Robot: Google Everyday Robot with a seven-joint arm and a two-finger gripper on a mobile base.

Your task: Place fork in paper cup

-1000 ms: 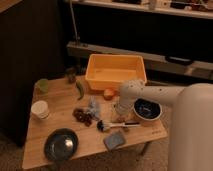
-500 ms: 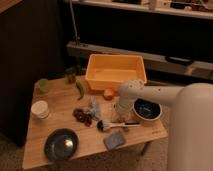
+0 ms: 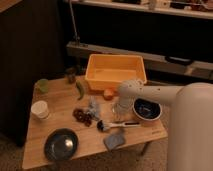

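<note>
— Fork and paper cup (image 3: 40, 109): where do they sit?

— Biggest first. A white robot arm (image 3: 165, 95) stretches from the near right over the wooden counter (image 3: 60, 102). At the far middle of the counter stands an orange bin (image 3: 115, 82). Near left lies a dark round plate (image 3: 61, 145). Right of centre is a dark blue bowl (image 3: 146, 109).

— And the cup?

— The paper cup stands upright at the left edge, well apart from the arm. A pale green cup (image 3: 42, 86) stands farther back on the same side.

— Smaller things?

— A brush (image 3: 116, 124) with a white handle and a dark head lies near the middle. A blue-grey pad (image 3: 116, 141) lies just nearer than it. A small orange fruit (image 3: 108, 93) sits just in front of the bin.

— The end effector?

— The end effector (image 3: 121, 109) points down at the counter, between the fruit and the brush, just left of the bowl. It is slightly open.

— On the fork?

— Something pale shows at its tip, but I cannot tell whether that is the fork, nor whether it is pinched.
</note>
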